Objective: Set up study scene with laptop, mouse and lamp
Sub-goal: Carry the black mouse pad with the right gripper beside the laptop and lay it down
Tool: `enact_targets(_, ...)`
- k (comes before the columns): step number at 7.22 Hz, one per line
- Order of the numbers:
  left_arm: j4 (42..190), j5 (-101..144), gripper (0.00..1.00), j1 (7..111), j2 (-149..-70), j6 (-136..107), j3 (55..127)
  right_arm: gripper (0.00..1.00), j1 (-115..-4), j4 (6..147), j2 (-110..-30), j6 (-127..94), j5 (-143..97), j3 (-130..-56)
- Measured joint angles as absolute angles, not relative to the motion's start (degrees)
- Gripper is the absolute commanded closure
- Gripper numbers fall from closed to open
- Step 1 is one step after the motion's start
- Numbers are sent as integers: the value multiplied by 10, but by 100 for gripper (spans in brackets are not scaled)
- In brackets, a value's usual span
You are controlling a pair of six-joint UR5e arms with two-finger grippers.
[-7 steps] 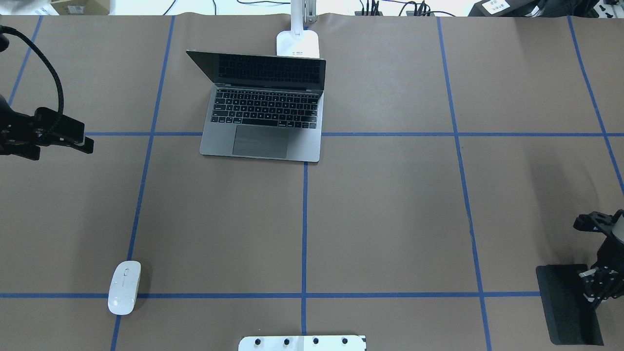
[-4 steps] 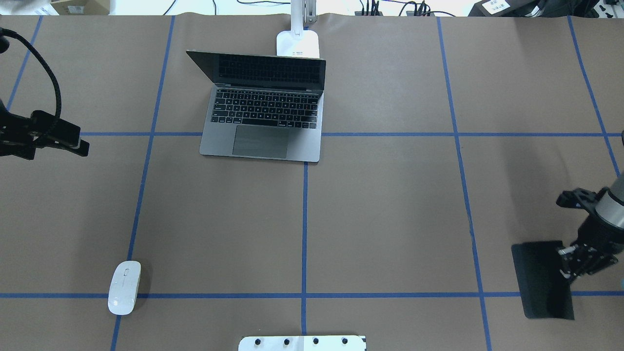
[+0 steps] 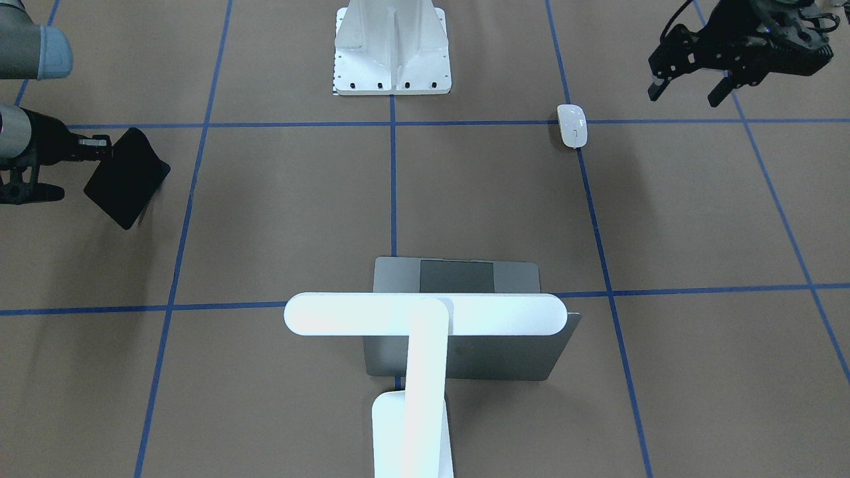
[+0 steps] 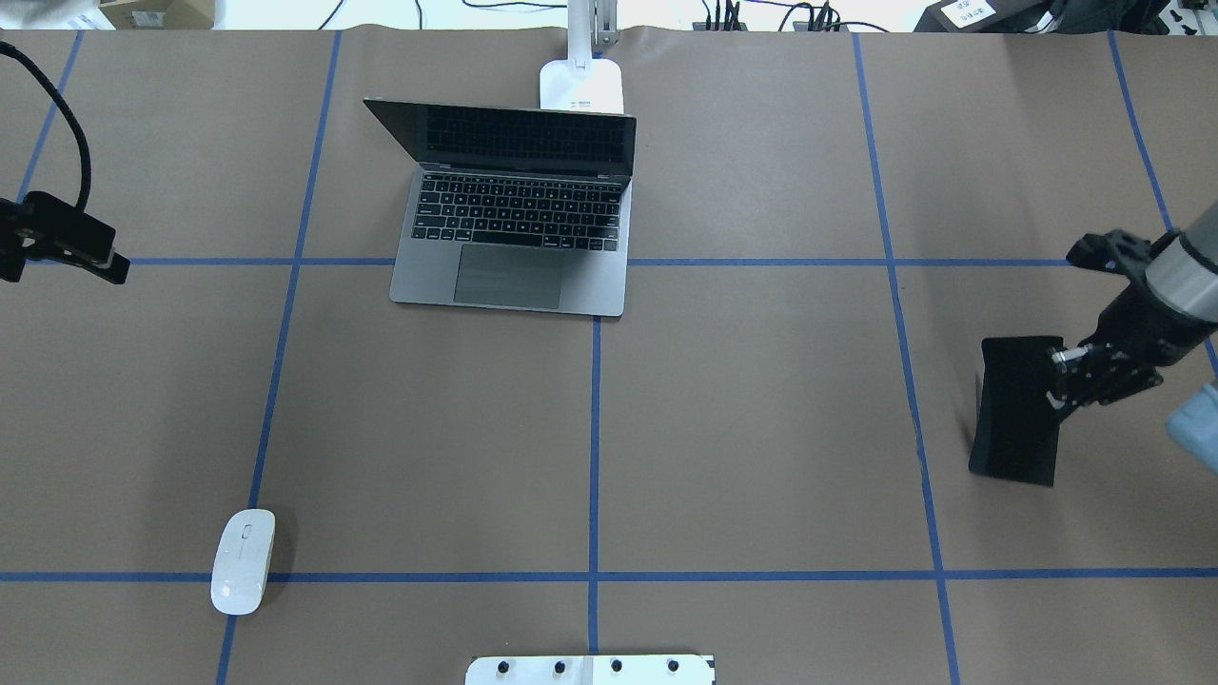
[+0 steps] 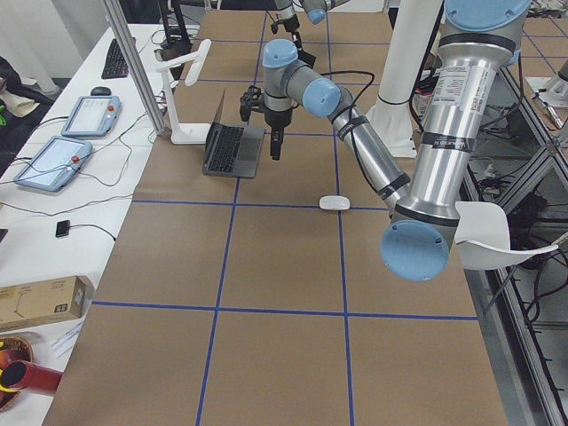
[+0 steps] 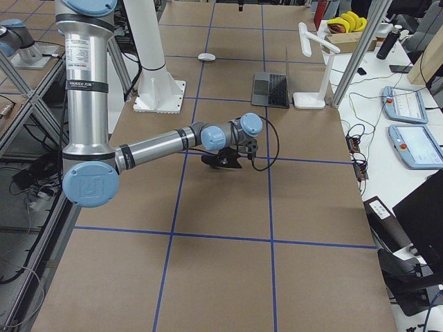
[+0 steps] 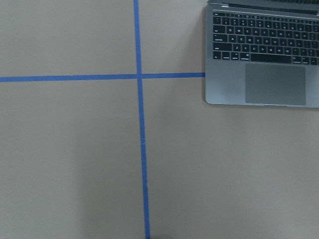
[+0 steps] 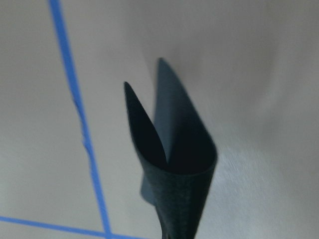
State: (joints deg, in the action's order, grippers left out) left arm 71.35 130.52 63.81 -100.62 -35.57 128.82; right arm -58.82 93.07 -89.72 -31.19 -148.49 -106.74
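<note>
1. Nearest the robot, one white bolted pedestal (image 4: 590, 669) sits at the near edge of the brown worktop (image 4: 761, 428).
2. One white mouse (image 4: 243, 560) lies flat on the robot's left side. Its near end rests on a blue tape line (image 4: 428, 577). It is well apart from everything else, and nothing touches it.
3. On the robot's right, the right claw (image 4: 1058, 366) is pinched narrow on one edge of the single black mat (image 4: 1018, 409). The mat hangs tilted from the grip, and the right wrist view shows it bent into a curl. I cannot tell whether its lower edge touches the worktop.
4. Farther out on the left, the left claw (image 3: 684, 93) hangs above the worktop with its two fingers spread wide, and it holds nothing.
5. One grey laptop (image 4: 514, 238) stands open near the middle. Its keyboard faces the robot, its screen is dark, and its near edge lies over a tape crossing.
6. Farthest away, one white lamp (image 3: 425, 313) stands just behind the laptop, at the far edge. In the front-facing view its long bar head crosses over the laptop's lid.
</note>
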Motion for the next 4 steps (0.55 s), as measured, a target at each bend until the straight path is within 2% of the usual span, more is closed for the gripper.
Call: enact_targets(4, 719, 1305, 1, 754, -1008, -145, 1126, 100, -630, 1070, -736, -319, -1392, -1088)
